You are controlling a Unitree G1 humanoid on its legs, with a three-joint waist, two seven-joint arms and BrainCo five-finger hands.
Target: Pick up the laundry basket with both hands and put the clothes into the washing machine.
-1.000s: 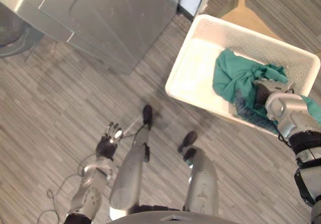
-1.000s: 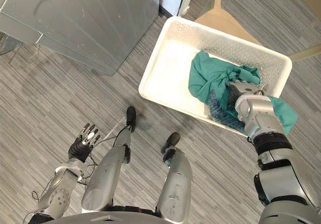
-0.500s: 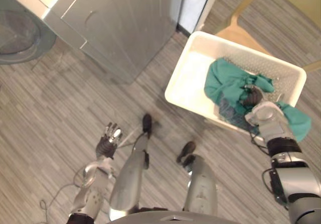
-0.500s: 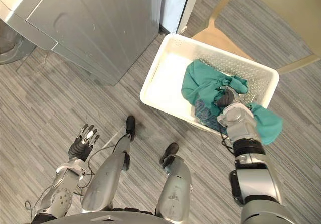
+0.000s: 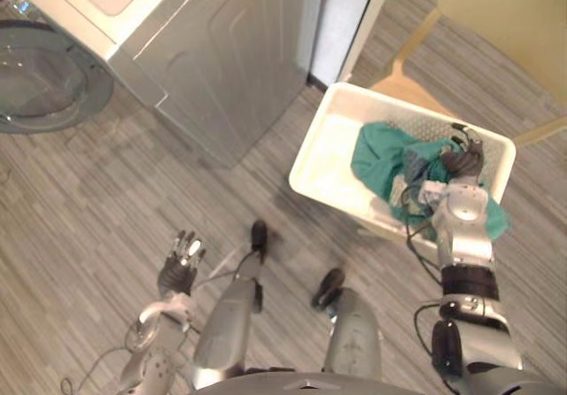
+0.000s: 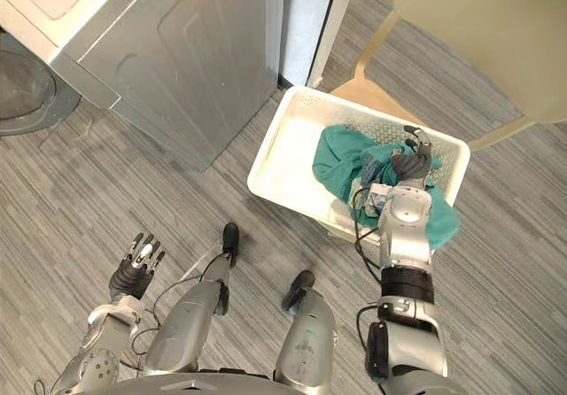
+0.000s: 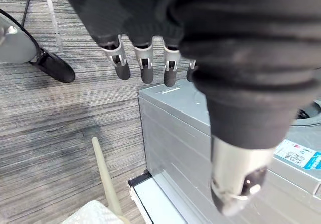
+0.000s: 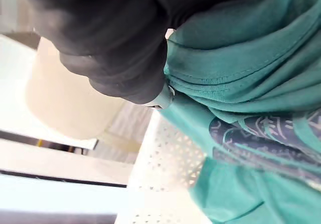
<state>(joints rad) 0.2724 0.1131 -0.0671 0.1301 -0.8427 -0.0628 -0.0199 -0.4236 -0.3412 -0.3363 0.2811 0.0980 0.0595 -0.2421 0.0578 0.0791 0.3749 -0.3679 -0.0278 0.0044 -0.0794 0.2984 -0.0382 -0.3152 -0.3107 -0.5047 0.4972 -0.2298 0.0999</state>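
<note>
Starting with progress, Sam: how far along are we?

Early, Jo. White laundry basket (image 5: 330, 151) sits on a wooden chair, just beside the grey side of the washing machine (image 5: 221, 50). The right hand is just starting to lift some cloth, by my reading, and the teal clothes (image 5: 376, 158) are all heaped at one end of the basket — none in the machine.

So the whole carry is left?

I judge so: both hands on the basket, lift, bring it round to the machine's round door (image 5: 40, 85), then load. One arm is at the basket right now.

Talk me through that one.

Right hand (image 6: 409, 163) is over the pile, reaching across it toward the far rim. Its wrist camera is right up against teal cloth, with a patterned blue piece (image 8: 261, 133) folded in. It looks to be touching the clothes. Whether it is clamped on cloth or just resting there, I cannot tell.

And the other?

Left hand (image 5: 180, 267) hangs low, well apart from the basket — fingers (image 7: 145, 68) straight and a little spread, holding nothing, touching nothing.

What does the lift need?

In my view, that left hand has to come across to the near rim before the basket goes up.
</note>
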